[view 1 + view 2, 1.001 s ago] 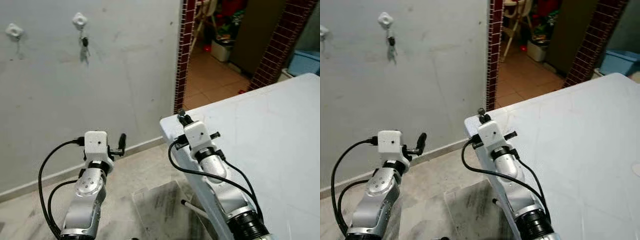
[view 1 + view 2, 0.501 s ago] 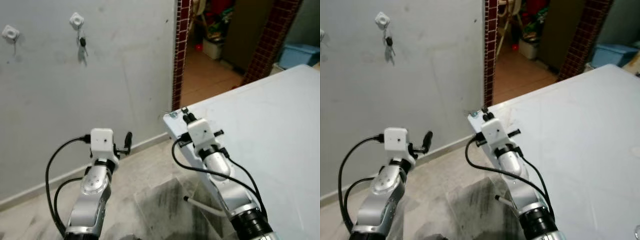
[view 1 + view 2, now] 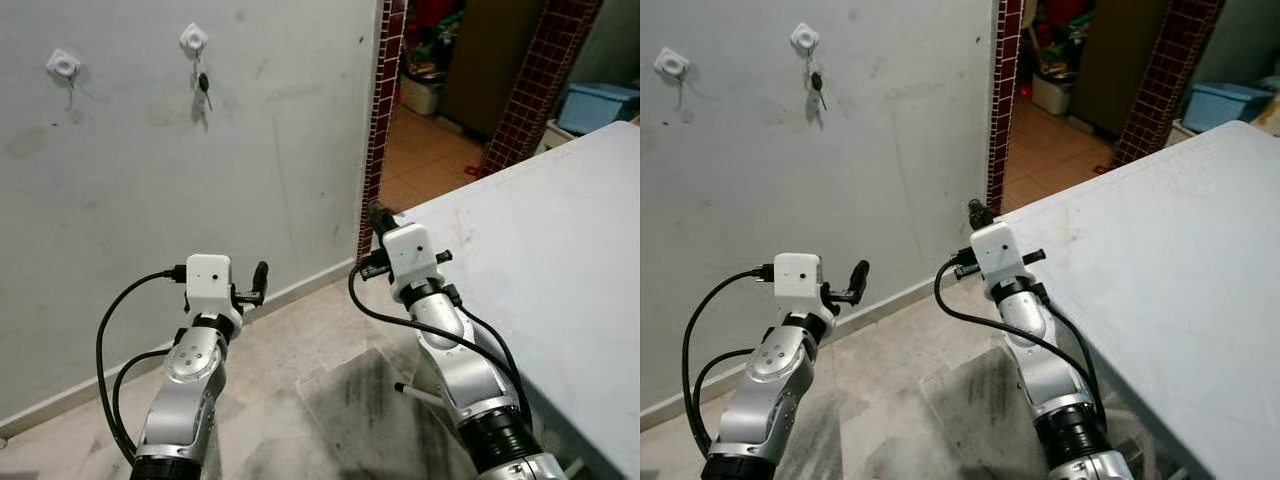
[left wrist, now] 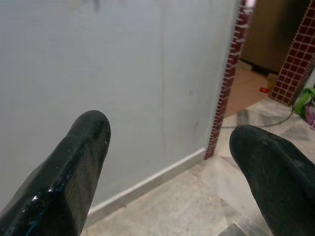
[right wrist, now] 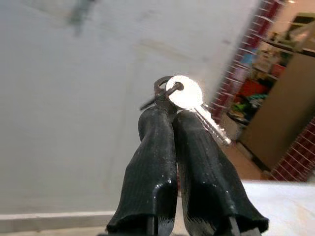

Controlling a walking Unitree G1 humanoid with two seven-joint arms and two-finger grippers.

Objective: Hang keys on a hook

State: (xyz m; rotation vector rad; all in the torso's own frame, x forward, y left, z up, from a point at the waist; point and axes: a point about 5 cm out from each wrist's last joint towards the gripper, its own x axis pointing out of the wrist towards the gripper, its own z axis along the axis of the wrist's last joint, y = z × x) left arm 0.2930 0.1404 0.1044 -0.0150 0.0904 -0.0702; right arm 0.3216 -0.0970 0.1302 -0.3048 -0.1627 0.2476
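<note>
I'm facing a big grey wall [image 3: 150, 180], and my view has swung since a second ago, so the wall and its fittings now sit further to the right in frame; that's the camera turning, not the things moving. On my right the white table [image 3: 560, 250] runs along, and its near corner, which showed clear of my right arm half a second back, is now hidden behind the wrist. Beyond the wall's edge a strip of dark red tile [image 3: 378, 110] frames a doorway onto an orange floor. Up on the wall I see two white hooks: the left hook [image 3: 62, 65] looks bare, the right hook [image 3: 193, 39] already carries a small dark key [image 3: 204, 84] dangling under it. My left gripper [image 4: 167, 162] hovers at about table-top height, fingers spread wide with nothing between them. My right gripper [image 5: 172, 118] is raised at the table's corner, fingers pinched tight together on the keys [image 5: 189, 101], a silver key and ring poking out past the tips, well short of either hook.
</note>
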